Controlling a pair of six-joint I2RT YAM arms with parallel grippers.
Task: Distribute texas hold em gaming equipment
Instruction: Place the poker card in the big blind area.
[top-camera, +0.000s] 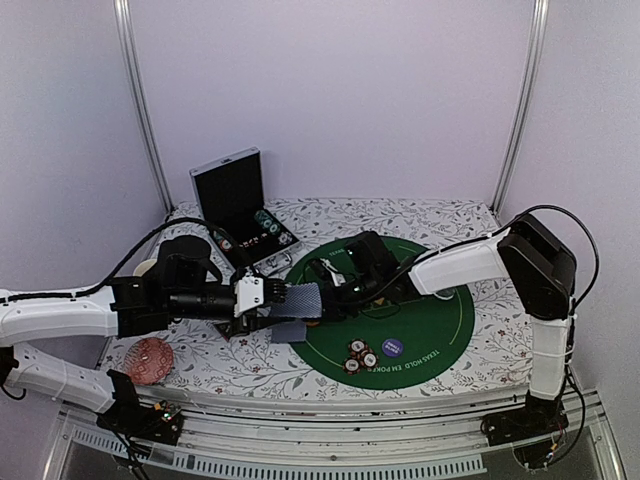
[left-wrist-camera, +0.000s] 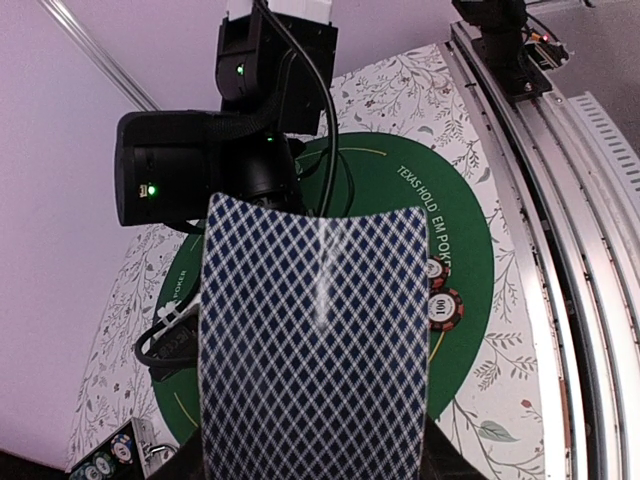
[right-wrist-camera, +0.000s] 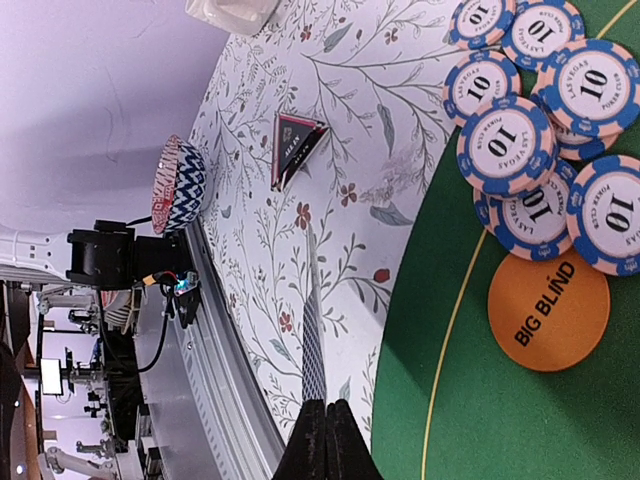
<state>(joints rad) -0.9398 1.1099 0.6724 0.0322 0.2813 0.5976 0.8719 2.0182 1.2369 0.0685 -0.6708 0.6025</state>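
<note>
My left gripper (top-camera: 262, 298) holds a deck of blue-grey diamond-backed playing cards (top-camera: 300, 300) over the left edge of the green mat (top-camera: 440, 320). The deck (left-wrist-camera: 315, 340) fills the lower middle of the left wrist view and hides those fingers. My right gripper (top-camera: 335, 285) is lower than the deck. In the right wrist view it (right-wrist-camera: 325, 403) is shut on a card (right-wrist-camera: 313, 330) seen edge-on. Several blue "10" chips (right-wrist-camera: 520, 140) and an orange BIG BLIND button (right-wrist-camera: 548, 310) lie on the mat. Red-black chips (top-camera: 360, 355) and a purple button (top-camera: 392, 348) lie near the front. A black triangular marker (right-wrist-camera: 295, 148) lies on the floral cloth.
An open black case (top-camera: 232, 195) with more chips (top-camera: 268, 225) stands at the back left. A red patterned round object (top-camera: 152, 360) lies at the front left. A grey-blue flat shape (top-camera: 288, 332) under the held deck is the card in my right gripper. Metal rails run along the near edge.
</note>
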